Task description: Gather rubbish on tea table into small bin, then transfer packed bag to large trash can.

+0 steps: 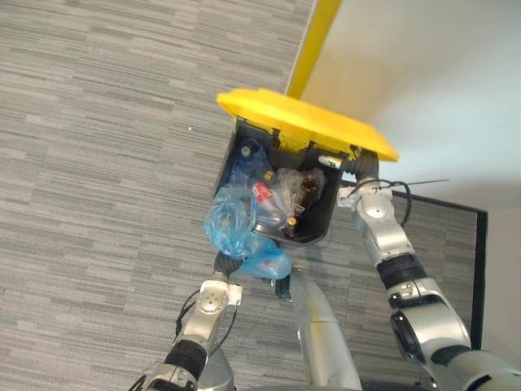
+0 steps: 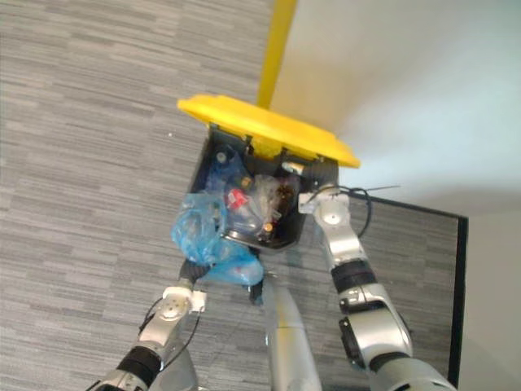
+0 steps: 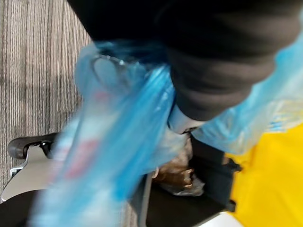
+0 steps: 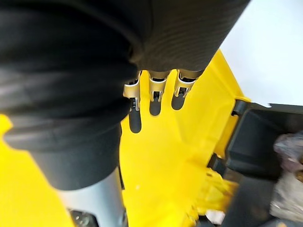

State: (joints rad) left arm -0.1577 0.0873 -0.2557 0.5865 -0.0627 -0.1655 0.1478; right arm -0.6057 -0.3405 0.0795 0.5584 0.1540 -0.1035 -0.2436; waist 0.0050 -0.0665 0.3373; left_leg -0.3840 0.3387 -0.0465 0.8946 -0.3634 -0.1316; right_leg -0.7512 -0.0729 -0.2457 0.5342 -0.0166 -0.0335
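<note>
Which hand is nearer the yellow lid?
Right. The right hand has straight fingers against the yellow lid; the left hand is at the blue bag by the bin's near rim.

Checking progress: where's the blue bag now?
In the left eye view, the blue bag is at the near-left rim of the trash can, above the left hand.

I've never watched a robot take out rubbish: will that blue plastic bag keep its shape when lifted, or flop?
Probably floppy: the thin blue plastic bag sags and crumples against the black trash can by the left hand. Likely light for its size, since it looks see-through and loosely filled. The thin film might snag on the can's edge.
</note>
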